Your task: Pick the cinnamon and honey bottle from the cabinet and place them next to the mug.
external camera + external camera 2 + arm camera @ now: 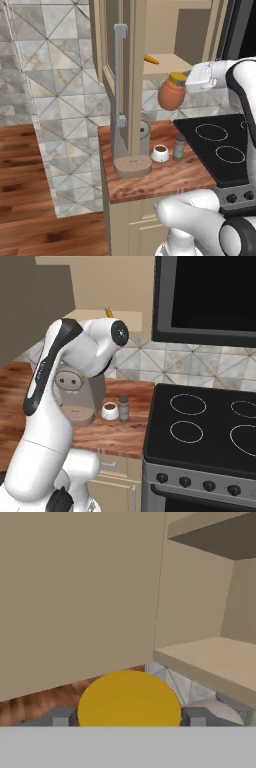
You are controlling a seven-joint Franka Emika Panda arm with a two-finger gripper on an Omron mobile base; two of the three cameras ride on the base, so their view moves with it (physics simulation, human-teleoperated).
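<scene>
Amber honey bottle (171, 92) clamped upright in your pincer (129, 717) | mug (160, 153) sits below-left on tabletop (165, 177), beside cinnamon (179, 147)

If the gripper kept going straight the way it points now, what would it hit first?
The gripper, shut on the squat amber honey bottle with the yellow cap, faces the beige wooden cabinet. Straight ahead it would probably meet the cabinet's open door panel first, though depth is unclear.

honey bottle (129, 698) body cut off below its cap, jaws mostly hidden
</scene>
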